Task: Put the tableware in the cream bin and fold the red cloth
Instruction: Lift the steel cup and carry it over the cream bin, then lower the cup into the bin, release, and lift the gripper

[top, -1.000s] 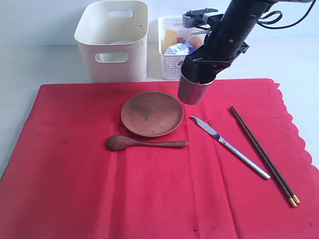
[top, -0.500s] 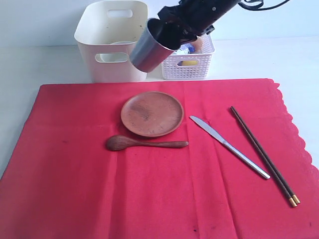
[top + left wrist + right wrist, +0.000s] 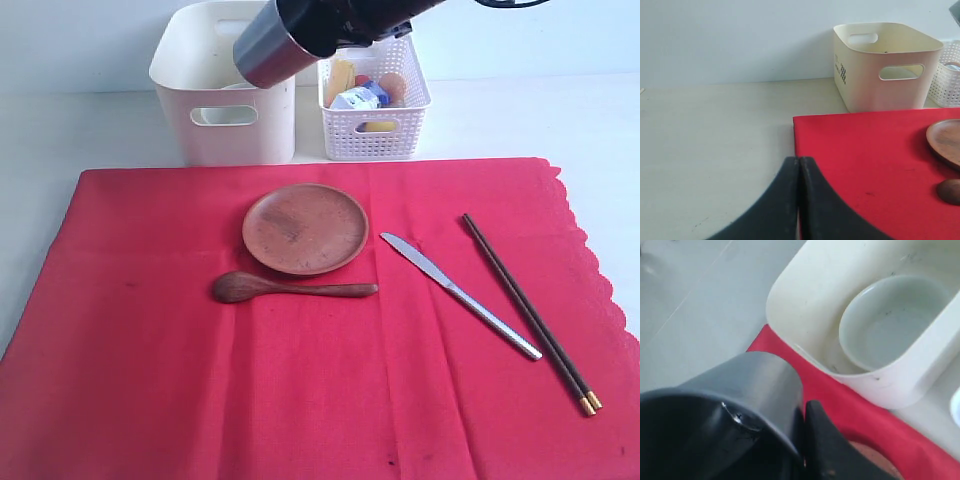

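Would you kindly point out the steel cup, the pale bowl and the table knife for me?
steel cup (image 3: 268,50), exterior view, on its side wall.
pale bowl (image 3: 890,322), right wrist view, on its inner floor.
table knife (image 3: 460,296), exterior view, mid-length, where blade meets handle.

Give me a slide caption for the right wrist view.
Right tool holds the tilted steel cup by the cream bin, which has a pale bowl inside.
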`<action>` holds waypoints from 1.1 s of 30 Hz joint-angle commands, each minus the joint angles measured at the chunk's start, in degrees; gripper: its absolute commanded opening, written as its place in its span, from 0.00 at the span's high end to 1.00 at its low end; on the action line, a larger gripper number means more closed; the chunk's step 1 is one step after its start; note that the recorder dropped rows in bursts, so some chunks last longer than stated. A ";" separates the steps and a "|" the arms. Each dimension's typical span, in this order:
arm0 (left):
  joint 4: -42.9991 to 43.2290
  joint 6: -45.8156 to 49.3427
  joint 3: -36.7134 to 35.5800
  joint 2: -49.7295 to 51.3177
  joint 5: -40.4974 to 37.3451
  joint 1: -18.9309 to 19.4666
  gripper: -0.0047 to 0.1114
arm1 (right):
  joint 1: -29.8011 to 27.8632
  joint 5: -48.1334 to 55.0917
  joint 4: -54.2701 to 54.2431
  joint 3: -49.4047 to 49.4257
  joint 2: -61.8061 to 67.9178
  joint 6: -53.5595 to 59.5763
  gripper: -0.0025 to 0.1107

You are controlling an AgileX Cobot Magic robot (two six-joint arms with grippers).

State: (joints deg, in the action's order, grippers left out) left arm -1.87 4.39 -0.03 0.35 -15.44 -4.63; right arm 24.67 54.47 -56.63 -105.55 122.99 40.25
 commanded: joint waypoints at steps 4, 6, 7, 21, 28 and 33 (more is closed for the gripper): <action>-0.56 -0.15 0.03 -0.35 0.15 0.05 0.95 | 3.62 -11.99 -1.59 -0.58 -0.38 2.52 0.98; -0.56 -0.15 0.03 -0.35 0.15 0.05 0.95 | 4.71 -15.58 -1.69 -0.58 0.20 3.41 0.98; -0.56 -0.15 0.03 -0.35 0.15 0.05 0.95 | 5.32 -17.28 -1.69 -0.68 0.77 3.41 0.98; -0.56 -0.15 0.03 -0.35 0.15 0.05 0.95 | 7.99 -37.02 -1.43 -0.79 7.17 6.24 0.98; -0.56 -0.15 0.03 -0.35 0.15 0.05 0.95 | 7.99 -38.14 -1.33 -0.79 7.74 6.24 0.98; -0.56 -0.15 0.03 -0.35 0.15 0.05 0.95 | 7.99 -38.14 -1.33 -0.79 7.74 6.24 0.98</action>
State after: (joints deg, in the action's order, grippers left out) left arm -1.87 4.39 -0.03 0.35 -15.44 -4.63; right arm 32.65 16.96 -57.82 -105.93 130.93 45.89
